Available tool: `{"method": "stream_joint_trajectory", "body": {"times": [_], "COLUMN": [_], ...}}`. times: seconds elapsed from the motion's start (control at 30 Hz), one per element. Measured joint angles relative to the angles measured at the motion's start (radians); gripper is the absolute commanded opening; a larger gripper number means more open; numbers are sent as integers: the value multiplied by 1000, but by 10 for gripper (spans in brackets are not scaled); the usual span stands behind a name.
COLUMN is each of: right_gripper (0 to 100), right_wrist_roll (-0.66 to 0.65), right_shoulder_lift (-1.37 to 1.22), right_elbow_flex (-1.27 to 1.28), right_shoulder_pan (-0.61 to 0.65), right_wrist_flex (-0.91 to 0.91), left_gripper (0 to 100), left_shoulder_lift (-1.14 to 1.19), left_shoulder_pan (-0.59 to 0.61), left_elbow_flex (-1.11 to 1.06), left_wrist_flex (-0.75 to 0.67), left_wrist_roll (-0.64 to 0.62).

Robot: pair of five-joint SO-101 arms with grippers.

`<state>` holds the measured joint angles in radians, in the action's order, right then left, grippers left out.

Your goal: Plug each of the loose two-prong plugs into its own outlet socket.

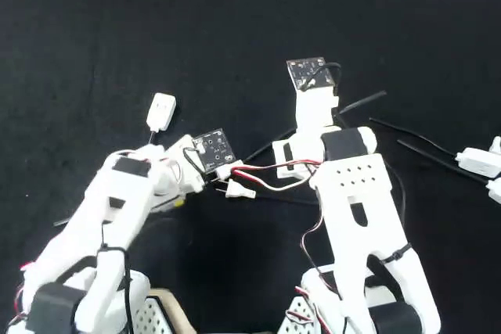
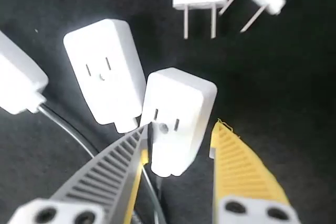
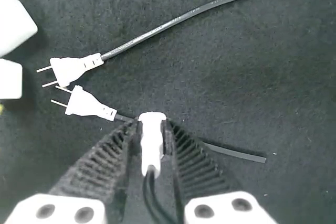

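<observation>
High view, L to R: black felt-like table (image 1: 78,52). My left arm (image 1: 102,224) is white plastic w/ black joints. 1 lone socket (image 1: 161,111), a white rounded block, lies farther back, apart from the arm. 2 loose plugs sit just past that arm's tip, their metal prongs pointing back at the arm. Right arm (image 1: 360,193) is mid-table. 3 white bits (image 1: 477,160) at the right edge are too cropped to ID.

Left wrist view: I count 3 white socket blocks.
- Edge block (image 2: 16,85): cropped, w/ a grey cord.
- Second socket (image 2: 103,69): smooth, 2 slots + round hole face up.
- Near socket (image 2: 178,108): same face, narrow end between the fingers.

Left pincer (image 2: 181,127) is spread. Its ribbed grey finger (image 2: 113,169) touches the near socket. The ribbed yellow finger (image 2: 239,166) is just beside it; can't tell if they make contact.

Right wrist view: 2 loose plugs lie side by side, flat white bodies w/ 2 thin prongs each. Upper plug (image 3: 71,68) is on a long black cord (image 3: 178,22); lower plug (image 3: 86,104) is near the fingertips. Right pincer (image 3: 151,125), w/ dark ribbed fingers, is pressed onto a 3rd one. This held plug (image 3: 151,145) is a white oblong w/ black cord out the back, prongs hidden.
</observation>
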<state>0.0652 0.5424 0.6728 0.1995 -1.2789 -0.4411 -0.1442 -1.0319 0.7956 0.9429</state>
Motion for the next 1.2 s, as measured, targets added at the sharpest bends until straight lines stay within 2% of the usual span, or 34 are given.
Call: {"method": "stream_joint_trajectory", "body": {"times": [0.1,0.3,0.67,0.77,0.87,1.0,1.2], "right_gripper": [11,11,11,11,11,11,11], "right_wrist_roll": [0,0,0,0,0,0,0], "right_shoulder_lift": [0,0,0,0,0,0,0], "right_elbow_flex": [0,0,0,0,0,0,0], "right_shoulder_pan": [0,0,0,0,0,0,0], "right_wrist_flex": [5,6,6,6,6,6,6], "left_gripper": [196,195,195,172,80,95,60], "left_shoulder_lift": [69,97,101,104,109,110,110], "left_shoulder_pan": [14,40,115,115,118,114,114], "left_elbow_flex": [15,25,31,49,60,61,61], "left_wrist_flex": [-2,-2,-3,-3,-3,-8,-8], "left_wrist_roll": [68,120,137,100,15,-101,-127]}}
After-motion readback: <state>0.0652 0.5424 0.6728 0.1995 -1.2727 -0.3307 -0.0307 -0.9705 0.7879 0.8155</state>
